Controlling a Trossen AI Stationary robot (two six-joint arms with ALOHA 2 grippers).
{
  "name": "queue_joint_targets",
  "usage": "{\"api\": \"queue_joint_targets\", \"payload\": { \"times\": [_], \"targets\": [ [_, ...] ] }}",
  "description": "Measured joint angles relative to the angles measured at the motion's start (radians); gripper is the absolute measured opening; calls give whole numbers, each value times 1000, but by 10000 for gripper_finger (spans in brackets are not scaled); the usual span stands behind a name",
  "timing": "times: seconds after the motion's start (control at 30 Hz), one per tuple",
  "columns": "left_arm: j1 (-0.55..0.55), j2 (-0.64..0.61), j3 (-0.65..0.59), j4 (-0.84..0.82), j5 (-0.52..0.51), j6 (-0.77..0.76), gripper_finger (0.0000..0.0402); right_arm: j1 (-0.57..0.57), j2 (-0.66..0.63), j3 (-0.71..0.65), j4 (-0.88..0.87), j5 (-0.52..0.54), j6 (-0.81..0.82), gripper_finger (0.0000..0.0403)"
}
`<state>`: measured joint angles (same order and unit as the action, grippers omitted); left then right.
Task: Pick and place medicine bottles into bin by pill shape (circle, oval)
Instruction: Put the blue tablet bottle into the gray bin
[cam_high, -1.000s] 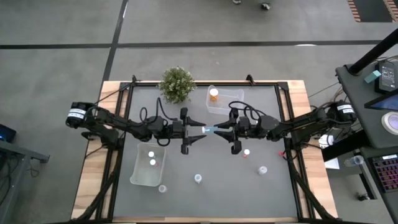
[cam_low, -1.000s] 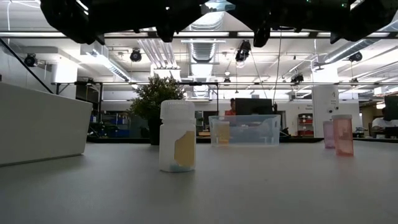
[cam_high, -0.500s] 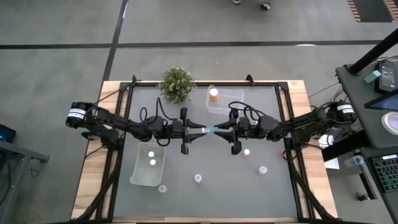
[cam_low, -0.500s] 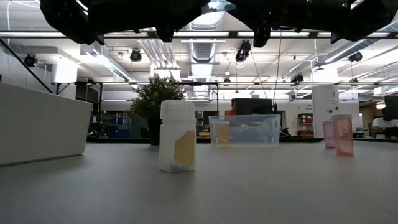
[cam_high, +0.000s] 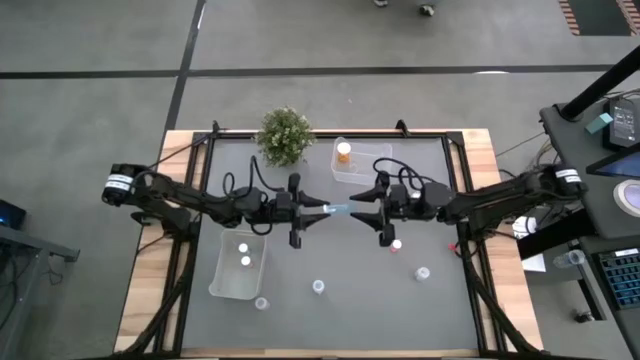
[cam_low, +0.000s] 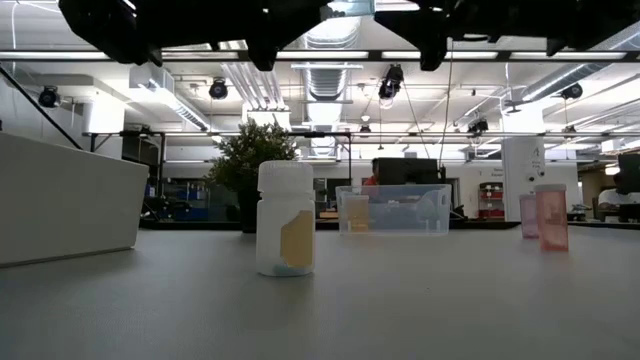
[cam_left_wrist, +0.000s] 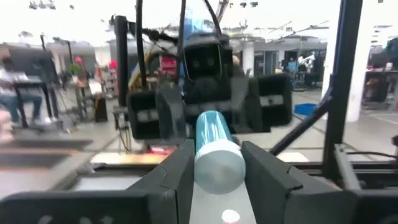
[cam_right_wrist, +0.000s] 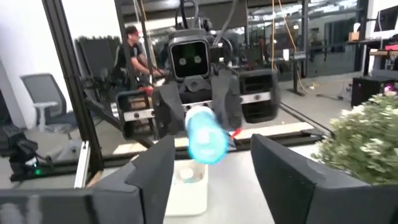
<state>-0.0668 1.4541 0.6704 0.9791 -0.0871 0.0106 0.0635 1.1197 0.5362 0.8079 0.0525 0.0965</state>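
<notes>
My left gripper (cam_high: 324, 208) is shut on a pale blue medicine bottle (cam_high: 336, 208), held lying level above the table's middle. In the left wrist view the bottle (cam_left_wrist: 215, 148) sits clamped between my fingers (cam_left_wrist: 174, 180). My right gripper (cam_high: 357, 208) is open just to the right of the bottle, apart from it. In the right wrist view its fingers (cam_right_wrist: 152, 174) stand wide apart with the bottle (cam_right_wrist: 205, 140) ahead of them. Loose bottles stand on the mat at the front (cam_high: 319, 287), the front left (cam_high: 262, 303) and the right (cam_high: 397, 244), (cam_high: 422, 272).
A white bin (cam_high: 222, 280) at the front left holds two bottles. A clear bin (cam_high: 358, 172) at the back holds an orange bottle (cam_high: 344, 152). A green plant (cam_high: 285, 135) stands at the back. The low view shows a white bottle (cam_low: 285, 220) close by and pink ones (cam_low: 551, 215) at the right.
My right gripper has let go of the pale blue bottle, opened and drawn back to the right. My left gripper keeps hold of the bottle.
</notes>
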Motion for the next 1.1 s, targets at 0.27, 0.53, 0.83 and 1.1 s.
{"api": "queue_joint_targets", "payload": {
  "times": [0.27,0.53,0.83,1.1],
  "targets": [
    [-37,-115,120,-579,-25,-187,99,-35,-235,42,-399,15,-18,225],
    [-80,-137,486,-1544,-53,-332,98,-45,-303,106,-602,99,-102,226],
    [-183,-87,667,-2171,-45,-656,98,-45,-287,102,-639,107,-140,224],
    [-378,-91,641,-2393,-27,-926,98,-45,-272,102,-670,107,-137,224]
  ]
}}
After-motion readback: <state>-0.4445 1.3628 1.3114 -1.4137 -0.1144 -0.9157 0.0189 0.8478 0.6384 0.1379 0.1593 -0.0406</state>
